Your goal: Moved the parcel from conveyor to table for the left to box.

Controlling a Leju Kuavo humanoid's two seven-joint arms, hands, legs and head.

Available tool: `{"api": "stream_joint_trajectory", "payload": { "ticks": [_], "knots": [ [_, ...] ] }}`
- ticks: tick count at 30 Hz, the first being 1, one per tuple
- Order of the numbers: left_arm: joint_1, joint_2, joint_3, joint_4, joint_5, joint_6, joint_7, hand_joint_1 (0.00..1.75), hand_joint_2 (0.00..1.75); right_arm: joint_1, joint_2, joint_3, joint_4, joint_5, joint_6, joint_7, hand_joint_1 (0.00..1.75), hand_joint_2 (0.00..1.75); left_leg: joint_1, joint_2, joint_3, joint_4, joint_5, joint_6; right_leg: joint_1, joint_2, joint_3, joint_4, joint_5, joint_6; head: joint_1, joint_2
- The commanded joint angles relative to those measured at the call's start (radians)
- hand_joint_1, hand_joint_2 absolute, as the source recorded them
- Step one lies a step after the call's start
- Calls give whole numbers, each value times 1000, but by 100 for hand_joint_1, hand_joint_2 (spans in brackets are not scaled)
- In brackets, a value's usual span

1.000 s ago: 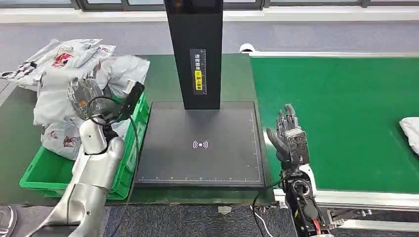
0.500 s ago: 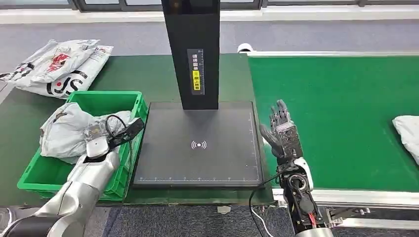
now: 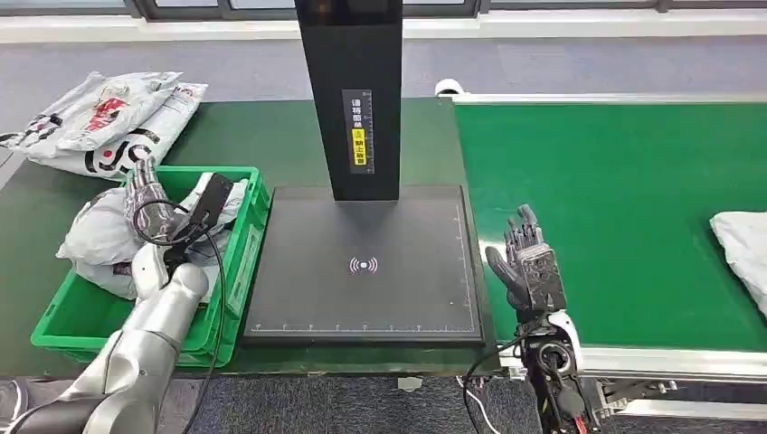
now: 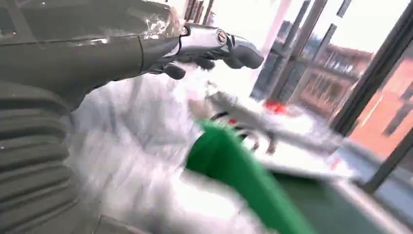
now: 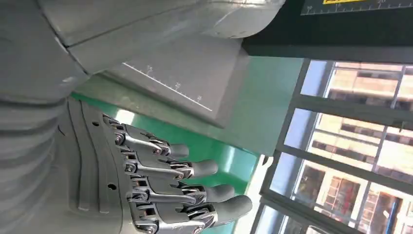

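A grey parcel (image 3: 95,240) lies crumpled in the green box (image 3: 237,262) at the left of the table. My left hand (image 3: 145,192) hovers just above it with fingers spread and nothing in them. In the blurred left wrist view, the left hand (image 4: 195,44) reaches out over the parcel (image 4: 126,146) and the box rim (image 4: 229,161). My right hand (image 3: 529,262) stands upright and open over the conveyor's left end, just right of the scan plate, fingers straight (image 5: 165,190). Another white parcel (image 3: 742,249) lies on the green conveyor (image 3: 615,199) at the far right edge.
A black scan plate (image 3: 362,303) with a tall black post (image 3: 353,90) fills the table's middle. Several white printed parcels (image 3: 108,117) are piled on the table behind the box. The conveyor's metal rail (image 3: 669,362) runs along the front right.
A second ago my left hand held the grey parcel up over the box; the parcel now lies in the box and the hand has opened. The right hand has barely moved.
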Motion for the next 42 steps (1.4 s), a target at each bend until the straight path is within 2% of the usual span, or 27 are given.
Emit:
{"api": "stream_joint_trajectory", "payload": {
  "ticks": [1,7,9,10,12,14,18,20,21,22,23,26,30,31,34,36,37,39,42],
  "knots": [
    [69,-88,65,-252,-42,6,-12,0,0,-3,-13,-31,-4,-2,-11,10,0,175,-1,-1,1,0,-1,2,0,-3,2,-1,-1,1,0,0],
    [107,-99,11,-279,-6,-17,5,0,0,7,-10,-35,-5,2,-13,10,0,175,-1,-1,1,-2,-1,2,-1,-2,2,-2,0,1,0,0],
    [105,-90,-7,-268,4,-50,18,0,0,8,-10,-38,-3,4,-14,9,0,175,0,-1,1,-1,-1,2,0,-3,2,-2,-1,1,0,0],
    [110,-100,-4,-284,103,-99,-23,0,0,9,-12,-41,0,4,-15,10,0,175,-1,-1,0,-1,-1,1,-1,-2,1,-1,-1,1,0,0],
    [113,-95,-17,-277,155,-167,-25,0,0,8,-18,-47,13,7,-12,7,0,175,0,-1,1,-1,-1,1,-1,-2,1,-1,-1,1,0,0],
    [114,-92,-21,-276,160,-174,-26,0,0,7,-20,-50,18,7,-12,7,0,175,0,-1,1,-1,-1,2,-1,-2,1,-1,-1,1,0,0],
    [121,-111,-3,-294,523,-412,-222,0,0,-10,-35,-62,45,12,-24,1,0,175,-1,-1,0,-1,0,2,-1,-3,0,-1,-1,1,0,0],
    [129,-113,-14,-295,577,-439,-245,0,0,-24,-42,-65,60,17,-29,-2,0,175,-1,-1,1,-1,0,2,-1,-2,1,-1,-1,1,0,0],
    [143,-111,-46,-306,648,-483,-307,0,0,-43,-46,-67,82,33,-44,-8,0,175,-1,0,2,-2,-1,2,0,-2,2,-2,0,1,0,0],
    [154,-124,-50,-317,720,-522,-346,0,175,-57,-47,-70,97,46,-58,-7,0,175,-1,-1,1,-1,-1,2,-1,-2,1,-2,-1,1,0,0],
    [168,-126,-82,-315,781,-579,-386,0,175,-84,-49,-76,124,66,-86,-8,0,0,-1,0,1,-2,-1,3,-1,-2,2,-2,0,2,0,0],
    [176,-152,-152,-286,878,-616,-480,0,175,-156,-68,-92,209,75,-105,-5,0,0,-2,0,1,-2,-1,3,-1,-2,2,-3,0,2,0,0],
    [171,-160,-181,-272,896,-613,-506,0,175,-173,-73,-98,240,73,-96,-7,0,0,-2,-1,0,-1,0,2,-1,-3,1,-1,0,1,0,0],
    [174,-167,-201,-265,905,-628,-515,0,175,-174,-75,-98,250,82,-104,-12,0,175,-2,-2,1,-2,0,3,-1,-4,2,-2,0,2,0,0],
    [182,-194,-259,-239,934,-652,-576,0,175,-197,-81,-102,310,125,-143,-18,0,175,-2,-1,1,-1,0,2,-1,-3,2,-2,0,1,0,0],
    [169,-201,-285,-208,927,-651,-564,0,175,-211,-86,-110,335,141,-169,-19,0,175,-2,-3,1,-1,0,2,-2,-4,2,-2,0,1,0,0],
    [147,-208,-308,-171,917,-630,-558,0,175,-225,-96,-120,370,193,-254,-16,0,175,-2,-3,2,-2,0,3,-2,-5,3,-3,0,2,0,0],
    [113,-221,-322,-119,944,-668,-548,0,175,-242,-129,-132,429,264,-347,6,0,175,-2,-5,1,-2,0,3,-2,-7,4,-3,0,2,0,0],
    [84,-221,-347,-51,954,-683,-545,0,175,-258,-156,-161,506,302,-388,6,0,175,-2,-5,0,0,0,2,-1,-7,2,-2,0,2,0,0]
  ]
}}
